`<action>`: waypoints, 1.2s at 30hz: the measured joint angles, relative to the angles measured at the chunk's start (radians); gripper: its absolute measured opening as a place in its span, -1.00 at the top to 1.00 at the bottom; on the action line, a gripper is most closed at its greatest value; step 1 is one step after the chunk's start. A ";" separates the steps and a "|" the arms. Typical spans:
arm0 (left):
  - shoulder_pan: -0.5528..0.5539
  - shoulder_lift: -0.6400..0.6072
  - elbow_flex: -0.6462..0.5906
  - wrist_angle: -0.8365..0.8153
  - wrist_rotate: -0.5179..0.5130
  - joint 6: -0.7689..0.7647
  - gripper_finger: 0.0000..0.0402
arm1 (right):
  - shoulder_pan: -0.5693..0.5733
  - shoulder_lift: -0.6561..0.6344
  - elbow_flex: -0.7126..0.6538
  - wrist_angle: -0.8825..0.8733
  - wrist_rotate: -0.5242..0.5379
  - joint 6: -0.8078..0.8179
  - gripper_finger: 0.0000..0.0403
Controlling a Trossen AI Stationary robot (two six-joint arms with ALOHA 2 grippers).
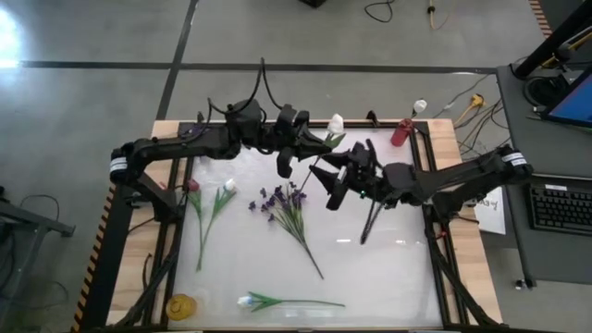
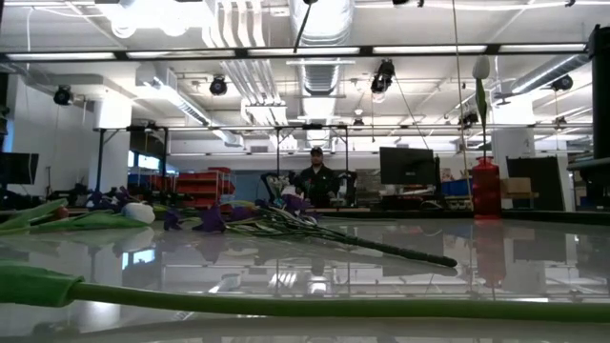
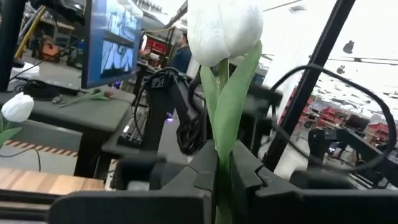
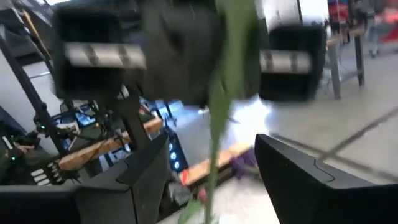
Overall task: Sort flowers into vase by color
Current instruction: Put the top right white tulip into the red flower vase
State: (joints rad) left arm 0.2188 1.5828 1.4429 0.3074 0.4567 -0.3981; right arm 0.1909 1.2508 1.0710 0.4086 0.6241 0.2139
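1. The bench (image 1: 388,277) has a glossy white top in a dark frame, and both arms meet over its far edge, near the middle.
2. The left end effector (image 1: 294,139) is clamped tight on a white tulip (image 3: 224,28), gripping stem and leaf below the bud; the flower stands upright between the fingers.
3. The right end effector (image 1: 335,190) sits just beside it with its jaws spread wide around the same green stem (image 4: 217,118), not yet closed on it. This looks to me like a hand-over from one arm to the other.
4. To do it well, I would have the right arm centre the stem between its fingers and close fully before the left one lets go, so the flower cannot tip or slip.
5. A red vase (image 1: 401,132) stands at the far right corner with a white bud (image 1: 420,106) above it, so white seems to belong there.
6. On the bench lie a purple spray (image 1: 287,205) near the middle, a pink-red bud (image 1: 193,186) and a white one (image 1: 228,186) towards the left edge, and another white flower (image 1: 248,301) along the near edge.
7. A small yellow object (image 1: 181,304) sits at the near left corner; I cannot tell what it is.
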 joint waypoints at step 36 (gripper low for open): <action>0.007 -0.013 0.000 -0.021 0.026 -0.019 0.96 | -0.002 -0.005 0.212 -0.397 -0.001 0.081 0.93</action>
State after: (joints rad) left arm 0.2257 1.5699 1.4429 0.2869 0.4825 -0.4174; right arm 0.1890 1.2461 1.2827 0.0113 0.6235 0.2951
